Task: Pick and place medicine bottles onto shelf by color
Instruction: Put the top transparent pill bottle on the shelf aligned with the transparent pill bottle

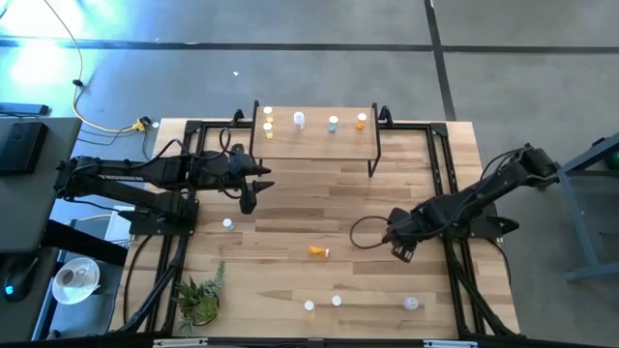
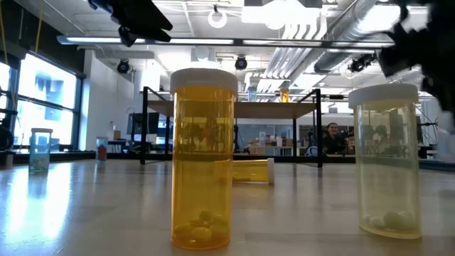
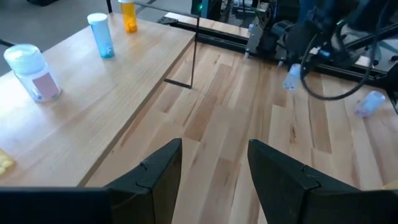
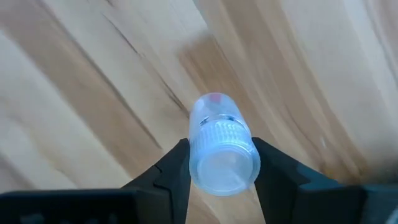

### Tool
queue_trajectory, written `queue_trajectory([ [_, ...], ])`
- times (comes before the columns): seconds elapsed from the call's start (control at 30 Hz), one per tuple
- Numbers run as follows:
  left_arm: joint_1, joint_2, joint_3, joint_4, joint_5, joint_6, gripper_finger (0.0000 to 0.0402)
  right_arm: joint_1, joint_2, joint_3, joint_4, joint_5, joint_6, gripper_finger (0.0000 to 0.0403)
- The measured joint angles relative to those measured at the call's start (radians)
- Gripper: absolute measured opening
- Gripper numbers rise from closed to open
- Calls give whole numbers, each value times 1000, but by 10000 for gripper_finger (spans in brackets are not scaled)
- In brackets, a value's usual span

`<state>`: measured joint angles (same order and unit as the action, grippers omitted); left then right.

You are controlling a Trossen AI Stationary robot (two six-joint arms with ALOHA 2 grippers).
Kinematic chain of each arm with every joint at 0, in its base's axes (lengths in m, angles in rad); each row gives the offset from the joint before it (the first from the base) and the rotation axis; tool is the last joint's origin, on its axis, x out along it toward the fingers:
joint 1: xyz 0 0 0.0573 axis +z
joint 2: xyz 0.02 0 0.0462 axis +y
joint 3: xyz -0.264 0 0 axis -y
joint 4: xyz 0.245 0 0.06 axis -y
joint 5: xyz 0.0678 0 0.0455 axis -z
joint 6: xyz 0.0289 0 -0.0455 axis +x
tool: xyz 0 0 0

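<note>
Over the desk (image 1: 290,217), the right gripper's (image 4: 221,163) fingers (image 4: 166,171) clamp a bluish bottle (image 4: 221,146); the left gripper's (image 3: 214,163) fingers (image 3: 155,171) stand parted, empty.

place: lab/workshop hall | signs: exposed ceiling ducts (image 2: 334,32), concrete floor (image 1: 319,77), benches behind table (image 1: 319,213)

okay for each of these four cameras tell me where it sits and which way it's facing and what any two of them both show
High: overhead, straight down; table, both arms, shelf.
Low: tabletop height, level across; orange bottle near, dark arm parts above.
Left wrist: past the left gripper, open and empty, toward the shelf.
Right wrist: down at the right gripper, closed around a pale blue bottle.
Shared: high and left wrist both show the shelf.
</note>
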<state>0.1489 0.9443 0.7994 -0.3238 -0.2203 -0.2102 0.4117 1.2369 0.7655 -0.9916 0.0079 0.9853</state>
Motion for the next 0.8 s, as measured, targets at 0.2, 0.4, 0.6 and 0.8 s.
queue_trajectory([
  [0.2,1,0,0,-45,0,-7,172,-84,0,141,12,71,-107,129],
  [0.4,1,0,0,-96,0,-7,172,-199,6,303,10,140,-246,128],
  [0.6,1,0,0,-105,0,14,172,-313,66,476,5,146,-441,128],
  [0.8,1,0,0,-102,0,56,172,-398,177,659,-59,137,-589,128],
])
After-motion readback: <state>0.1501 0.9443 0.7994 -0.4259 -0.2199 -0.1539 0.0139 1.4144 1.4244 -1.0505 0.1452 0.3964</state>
